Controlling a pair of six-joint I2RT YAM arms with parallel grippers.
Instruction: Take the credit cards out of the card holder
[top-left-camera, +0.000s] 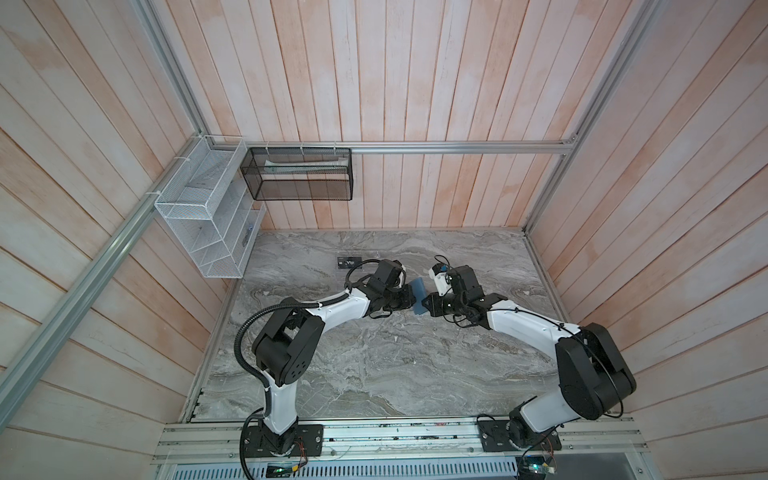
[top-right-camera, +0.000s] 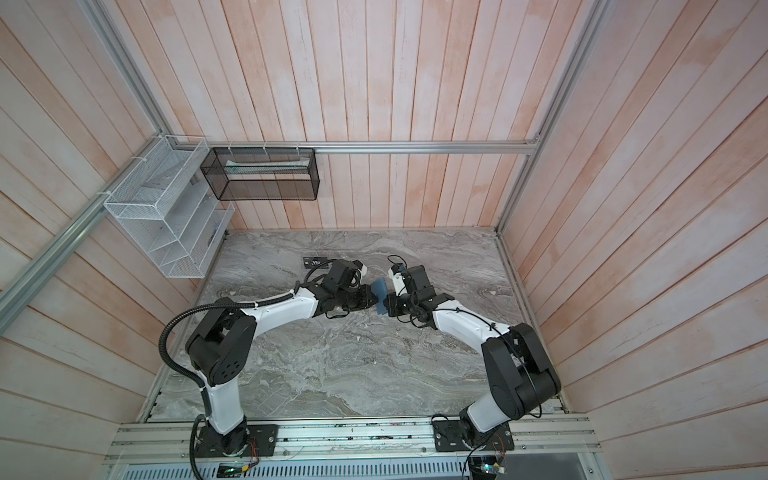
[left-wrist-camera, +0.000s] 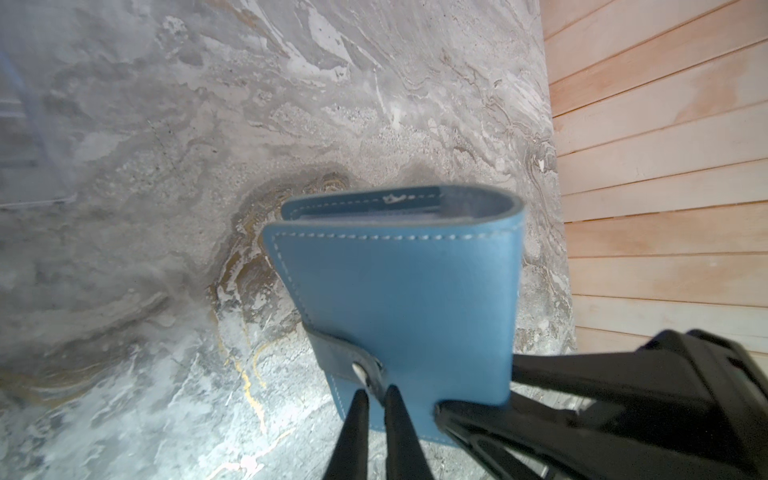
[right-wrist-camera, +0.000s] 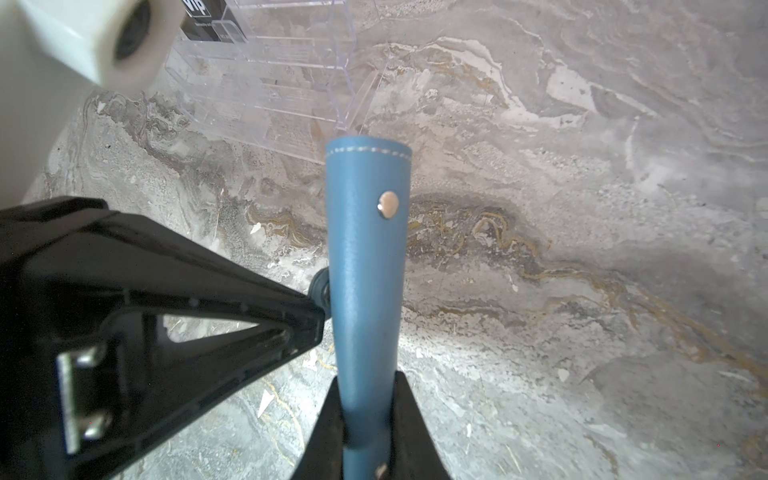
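Your right fingers (right-wrist-camera: 413, 428) clamp the card holder (left-wrist-camera: 399, 299), seemingly soft, light; left fingers (left-wrist-camera: 353, 436) pinch its snap tab (left-wrist-camera: 336, 353), so peel there.

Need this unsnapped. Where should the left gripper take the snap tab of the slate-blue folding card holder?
I'd pinch the snap tab at its free end, coming from the open edge of the card holder, opposite the fold: the tab wraps that edge; the right gripper clamps the fold side.
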